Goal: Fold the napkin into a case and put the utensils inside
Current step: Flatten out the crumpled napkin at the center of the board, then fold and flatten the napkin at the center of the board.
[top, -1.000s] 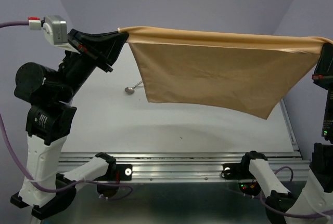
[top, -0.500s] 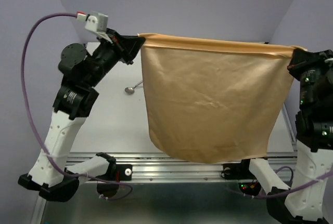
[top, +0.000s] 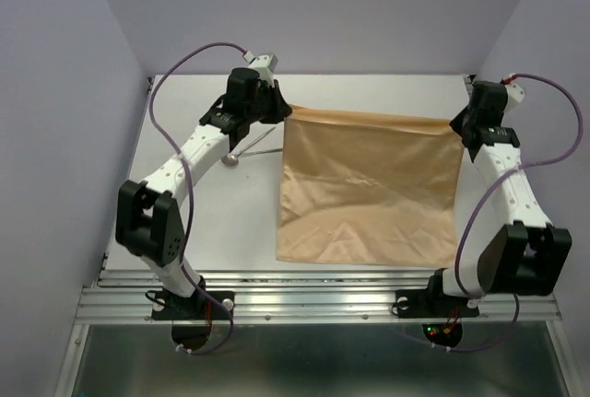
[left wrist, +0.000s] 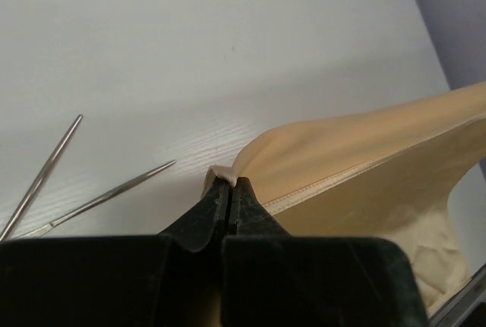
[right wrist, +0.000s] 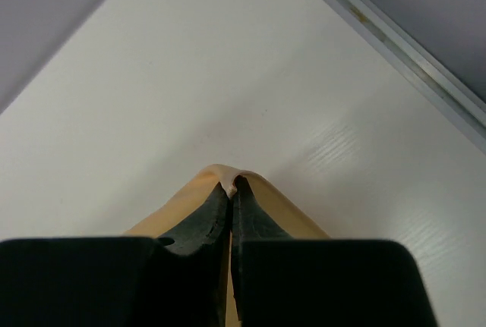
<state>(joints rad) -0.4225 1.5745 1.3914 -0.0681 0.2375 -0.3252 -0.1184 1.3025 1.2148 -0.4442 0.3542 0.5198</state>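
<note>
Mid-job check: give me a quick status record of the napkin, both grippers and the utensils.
napkin: unfolded, spread open over the table; no case formed
left gripper: shut on the napkin's far left corner
right gripper: shut on the napkin's far right corner
utensils: two thin handles lying on the table left of the napkin, outside it
folding: not yet begun

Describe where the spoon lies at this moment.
In the top view the spoon lies on the table, far left, just left of the napkin and close beside the left gripper holding its corner.
</note>
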